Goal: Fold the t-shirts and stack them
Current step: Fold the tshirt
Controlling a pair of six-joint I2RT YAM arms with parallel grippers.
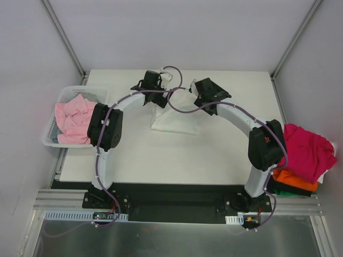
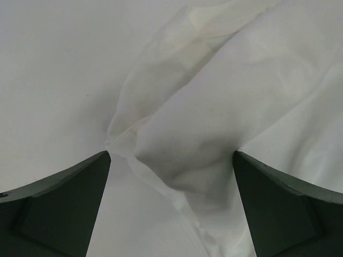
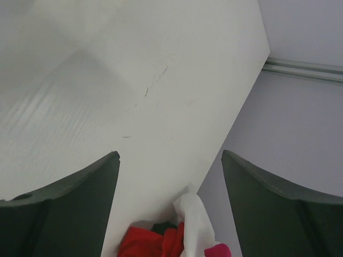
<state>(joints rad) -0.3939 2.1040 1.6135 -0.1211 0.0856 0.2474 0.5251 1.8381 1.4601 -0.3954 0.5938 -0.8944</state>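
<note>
Left wrist view: the white t-shirt [image 2: 214,107] is seen crumpled on the tabletop [image 2: 53,64], its fold ridge running diagonally between the spread, empty jaws of the left gripper [image 2: 171,155], judged the nearer one. The right gripper [image 3: 170,155] is held released, nothing grasped, beside the cloth's far right edge.

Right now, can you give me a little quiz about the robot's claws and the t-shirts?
1. True or false: the left claw is shut on the white t-shirt.
2. Pick one: which t-shirt lies on top of the orange t-shirt? A white, B magenta, C pink.
3. Fill the gap: the pink t-shirt lies in the white lattice ____.

Key
1. False. It is open above the cloth.
2. B, the magenta t-shirt.
3. basket.
</note>
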